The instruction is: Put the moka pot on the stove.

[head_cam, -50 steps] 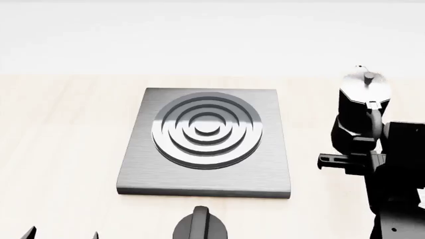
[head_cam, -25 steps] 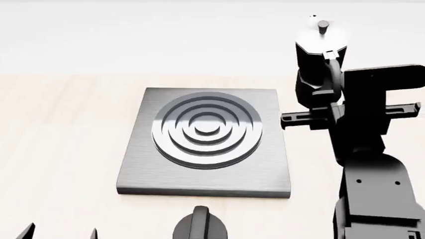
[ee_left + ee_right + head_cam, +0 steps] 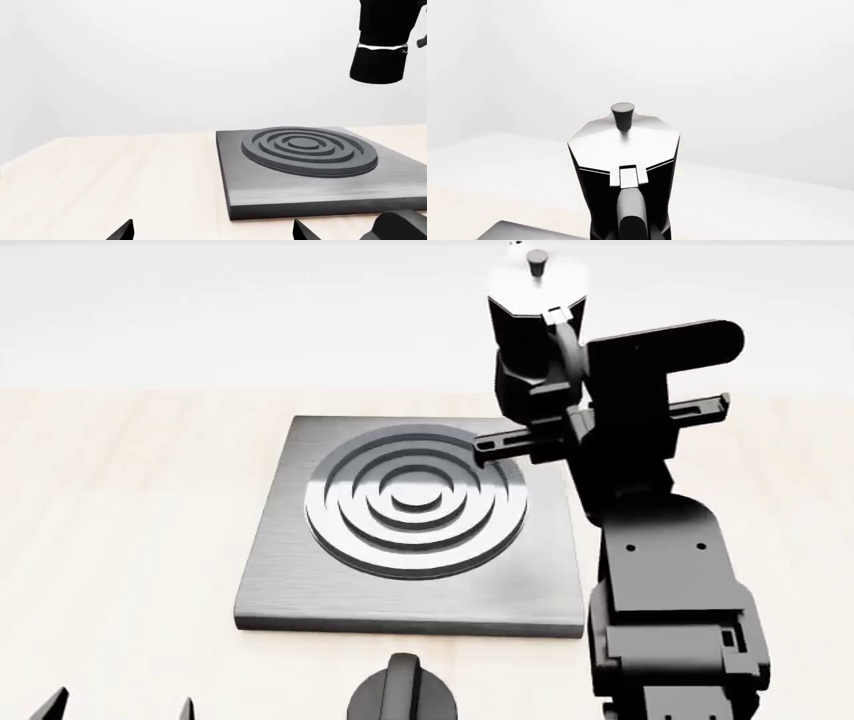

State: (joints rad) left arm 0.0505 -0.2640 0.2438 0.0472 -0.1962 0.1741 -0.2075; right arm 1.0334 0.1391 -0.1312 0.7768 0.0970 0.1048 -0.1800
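Note:
The moka pot (image 3: 531,335) hangs in the air, upright, over the far right corner of the stove (image 3: 287,575). My right gripper (image 3: 558,408) is shut on it at the handle side, with the arm reaching in from the right. Seen from the right wrist, the silvery lid and knob of the moka pot (image 3: 624,142) fill the centre, with its handle nearest the camera. The left wrist view has the pot's black base (image 3: 379,55) well above the stove (image 3: 313,190). My left gripper (image 3: 120,710) (image 3: 212,234) stays open and empty near the table's front edge.
A short round black knob (image 3: 403,695) (image 3: 401,226) sits on the light wooden table (image 3: 120,500) just in front of the stove. A plain white wall stands behind the table.
My right arm has lifted the moka pot off the table at the right and carried it up and left, to above the stove's far right corner. The left arm has not moved.

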